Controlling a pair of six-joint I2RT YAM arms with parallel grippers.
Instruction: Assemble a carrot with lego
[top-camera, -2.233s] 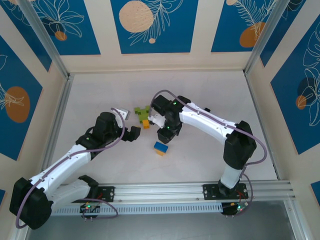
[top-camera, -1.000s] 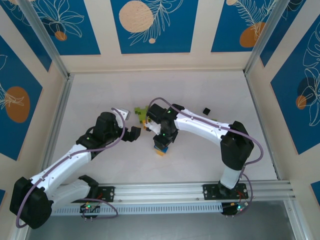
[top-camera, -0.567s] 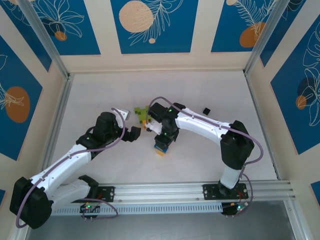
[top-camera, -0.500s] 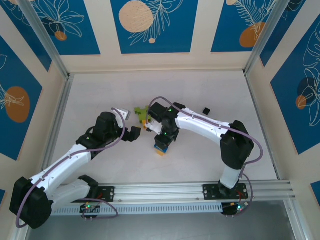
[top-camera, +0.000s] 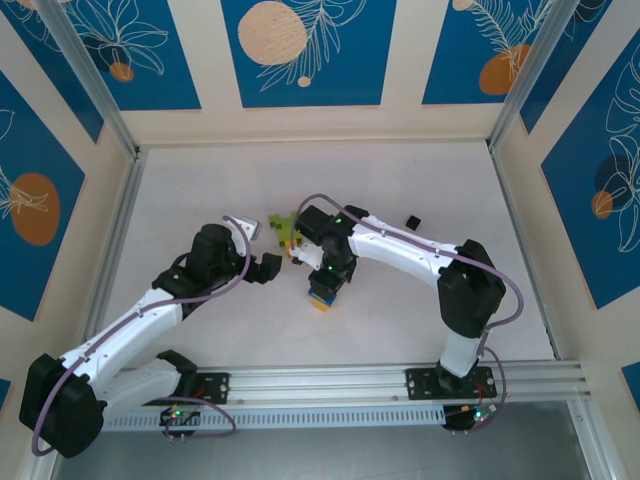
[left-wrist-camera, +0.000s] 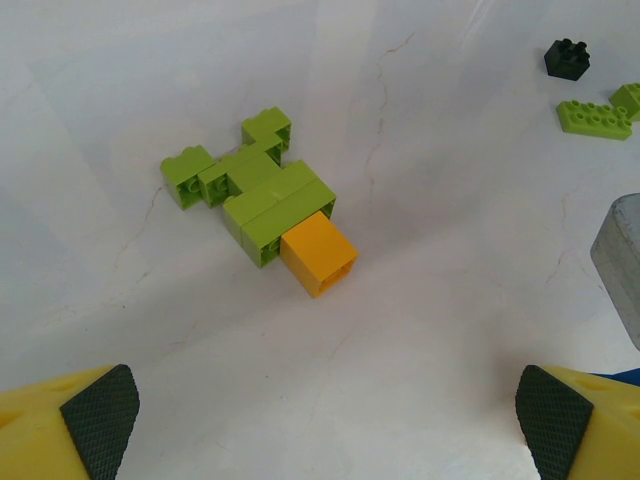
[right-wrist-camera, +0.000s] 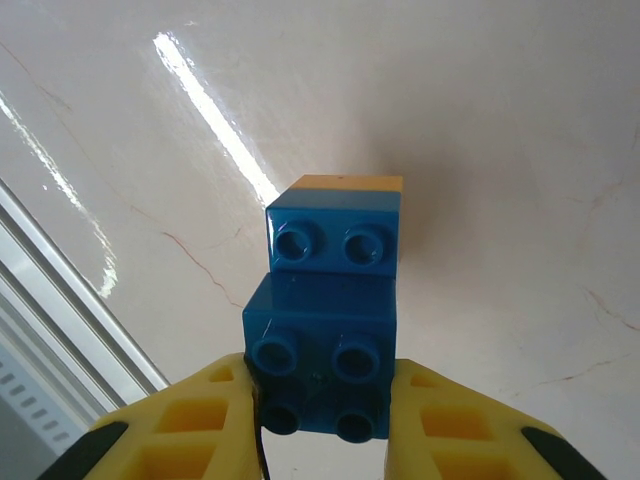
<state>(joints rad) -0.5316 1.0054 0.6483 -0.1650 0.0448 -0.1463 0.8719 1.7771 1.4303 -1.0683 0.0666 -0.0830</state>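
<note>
The right gripper (right-wrist-camera: 322, 405), jaws clamped on a blue brick (right-wrist-camera: 318, 375), holds it against a blue-and-orange block (right-wrist-camera: 335, 235), seemingly to join them; the left gripper (left-wrist-camera: 320, 410) hovers, jaws spread wide and empty, green-and-orange carrot top (left-wrist-camera: 262, 200) at its twelve o'clock.

- Desk (top-camera: 400, 330): leaf-shaped brick cluster (top-camera: 284, 230) sits mid-desk, with a square brick (left-wrist-camera: 318, 259) plugged onto its near end.
- Left gripper (top-camera: 268, 268): near-left of the cluster, not touching it.
- Right gripper (top-camera: 322, 290): right of the left gripper, near-right of the cluster.
- Gripped brick (right-wrist-camera: 318, 365): between the right fingers (right-wrist-camera: 190, 425), butted against a two-brick stack (right-wrist-camera: 335, 235) standing on the desk just ahead.
- Tiny brick (top-camera: 412, 219): well right of the cluster, with a long flat brick (left-wrist-camera: 595, 117) near it.
</note>
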